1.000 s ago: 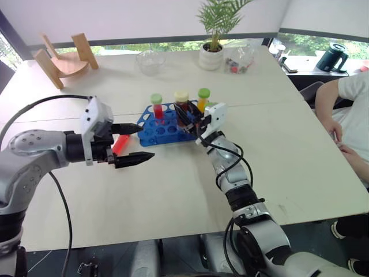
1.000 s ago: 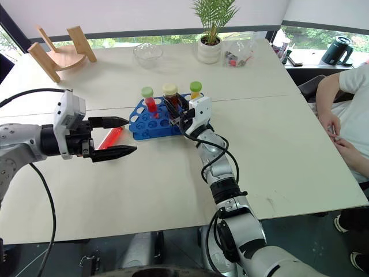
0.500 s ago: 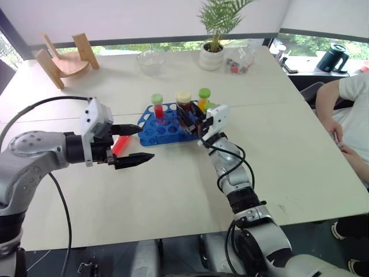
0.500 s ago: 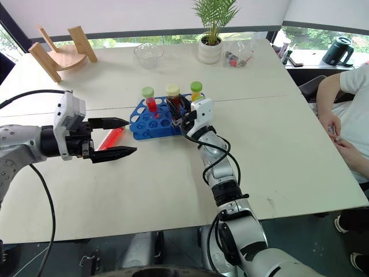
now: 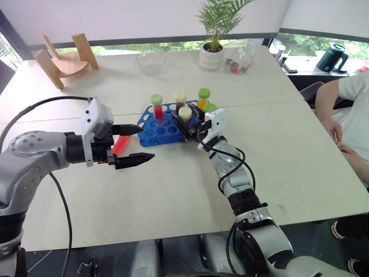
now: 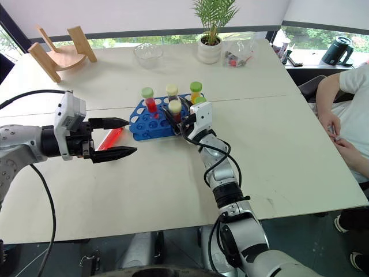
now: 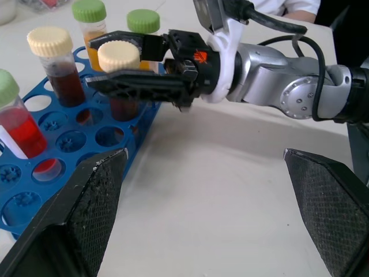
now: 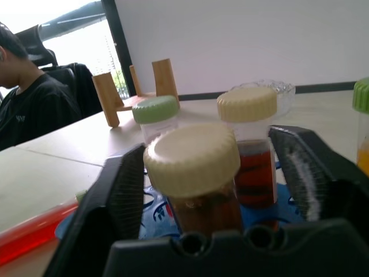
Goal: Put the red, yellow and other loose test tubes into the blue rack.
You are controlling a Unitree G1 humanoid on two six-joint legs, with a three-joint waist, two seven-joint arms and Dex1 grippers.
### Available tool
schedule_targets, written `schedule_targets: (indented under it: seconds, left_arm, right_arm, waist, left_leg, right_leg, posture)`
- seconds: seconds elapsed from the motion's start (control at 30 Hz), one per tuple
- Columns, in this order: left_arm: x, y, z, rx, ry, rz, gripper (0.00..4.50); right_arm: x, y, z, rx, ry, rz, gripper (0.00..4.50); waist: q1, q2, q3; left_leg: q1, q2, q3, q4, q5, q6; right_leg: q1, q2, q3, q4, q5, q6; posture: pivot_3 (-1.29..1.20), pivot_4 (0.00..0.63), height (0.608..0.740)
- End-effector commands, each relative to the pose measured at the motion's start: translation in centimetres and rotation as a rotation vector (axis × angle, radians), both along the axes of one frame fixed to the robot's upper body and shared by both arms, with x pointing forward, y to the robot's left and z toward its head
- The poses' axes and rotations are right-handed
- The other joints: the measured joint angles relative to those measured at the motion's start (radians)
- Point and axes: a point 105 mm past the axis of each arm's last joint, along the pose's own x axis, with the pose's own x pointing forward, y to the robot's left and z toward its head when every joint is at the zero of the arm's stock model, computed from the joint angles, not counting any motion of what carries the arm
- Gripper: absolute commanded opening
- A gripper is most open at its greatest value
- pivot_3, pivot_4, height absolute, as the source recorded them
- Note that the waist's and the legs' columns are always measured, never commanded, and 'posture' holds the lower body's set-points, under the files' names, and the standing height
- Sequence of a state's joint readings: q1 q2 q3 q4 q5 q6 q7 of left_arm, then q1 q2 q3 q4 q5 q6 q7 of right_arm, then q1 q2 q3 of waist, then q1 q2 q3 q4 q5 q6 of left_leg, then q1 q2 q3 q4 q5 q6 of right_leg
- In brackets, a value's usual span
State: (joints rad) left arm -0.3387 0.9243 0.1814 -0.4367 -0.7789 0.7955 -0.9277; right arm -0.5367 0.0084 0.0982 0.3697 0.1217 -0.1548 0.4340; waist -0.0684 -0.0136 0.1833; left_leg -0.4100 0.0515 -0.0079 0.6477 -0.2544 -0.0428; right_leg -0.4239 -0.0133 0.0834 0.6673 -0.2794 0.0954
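The blue rack (image 5: 151, 137) stands mid-table. In it stand a red tube with a pale green cap (image 5: 157, 106), a brown tube with a cream cap (image 5: 180, 98) and an orange tube with a green cap (image 5: 203, 97). A second brown, cream-capped tube (image 5: 184, 113) stands in a front hole. My right gripper (image 5: 186, 120) is open, one finger on each side of it. Behind that gripper shows another green cap (image 5: 210, 107), its liquid hidden. My left gripper (image 5: 147, 141) hangs open left of the rack. A red elongated thing (image 5: 120, 144) lies on the table behind its fingers.
A wooden curved stand (image 5: 63, 57) is at the far left corner. A glass bowl (image 5: 151, 57), a potted plant (image 5: 212, 55) and a clear bag (image 5: 239, 60) line the far edge. A person's arm (image 5: 340, 109) rests at the table's right side.
My right gripper has sunk a little with the cream-capped brown tube, which now stands lower in the rack, and its fingers have opened. The left arm has not moved.
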Motion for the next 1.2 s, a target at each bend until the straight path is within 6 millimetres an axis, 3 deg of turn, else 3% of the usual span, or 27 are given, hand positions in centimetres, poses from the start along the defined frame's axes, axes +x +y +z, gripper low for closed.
schedule_targets:
  seconds: [0.03, 0.2, 0.4, 0.57, 0.7, 1.07, 1.2]
  left_arm:
    - [0.9, 0.6, 0.8, 0.037, -0.067, 0.081, 4.50]
    - [3.3, 2.4, 0.5, 0.137, -0.067, 0.274, 4.50]
    - [7.1, 5.4, -0.3, 0.283, 0.075, 0.542, 4.50]
    - [8.2, 7.1, -1.9, 0.345, 0.256, 0.677, 4.50]
    - [8.8, 8.0, -3.4, 0.393, 0.369, 0.739, 4.50]
    - [9.6, 6.7, -7.2, 0.369, 0.507, 0.751, 4.50]
    - [10.3, 6.5, -7.8, 0.356, 0.509, 0.764, 3.30]
  right_arm:
    - [-1.6, -0.4, 0.9, -0.060, -0.008, 0.039, 4.42]
    - [-5.9, -1.9, 1.4, -0.199, 0.078, 0.214, 4.42]
    - [-9.7, -4.5, 4.1, -0.485, 0.075, 0.490, 4.42]
    - [-9.7, -6.4, 7.1, -0.648, 0.017, 0.568, 4.42]
    - [-10.0, -6.7, 9.1, -0.684, -0.019, 0.626, 4.42]
    - [-10.9, -6.4, 10.3, -0.688, -0.054, 0.640, 4.42]
    - [-10.9, -6.3, 10.4, -0.681, -0.055, 0.625, 4.50]
  waist:
    - [0.003, 0.000, 0.000]
    - [0.009, 0.000, 0.000]
    - [0.014, -0.001, 0.001]
    - [0.009, -0.002, 0.001]
    - [0.013, -0.003, 0.001]
    - [0.027, -0.003, 0.002]
    - [0.027, -0.003, 0.001]
  left_leg:
    - [0.000, 0.000, 0.000, 0.000, 0.000, 0.000]
    - [0.000, 0.000, 0.000, 0.001, 0.000, 0.000]
    - [0.001, 0.000, -0.001, 0.002, 0.000, 0.000]
    - [0.002, -0.001, -0.001, 0.001, 0.000, 0.001]
    - [0.001, -0.001, -0.002, 0.001, 0.000, 0.001]
    - [0.000, -0.001, -0.001, 0.002, -0.001, 0.001]
    - [0.000, -0.001, -0.001, 0.003, 0.000, 0.001]
  right_leg:
    - [0.000, 0.000, 0.000, 0.000, 0.000, 0.000]
    - [0.000, 0.000, 0.000, 0.000, 0.000, 0.000]
    - [0.002, 0.001, 0.000, 0.000, 0.000, 0.000]
    - [0.002, 0.002, 0.000, 0.000, 0.000, 0.000]
    - [0.002, 0.002, 0.000, -0.001, 0.000, 0.000]
    - [0.001, 0.001, 0.000, 0.000, 0.000, 0.000]
    - [0.001, 0.001, 0.000, 0.000, 0.000, 0.000]
  posture:
    - [0.00, 0.150, 0.740]
    - [0.00, 0.150, 0.740]
    - [0.00, 0.150, 0.740]
    - [0.00, 0.150, 0.740]
    - [0.00, 0.150, 0.740]
    - [0.00, 0.150, 0.740]
    - [0.00, 0.150, 0.740]
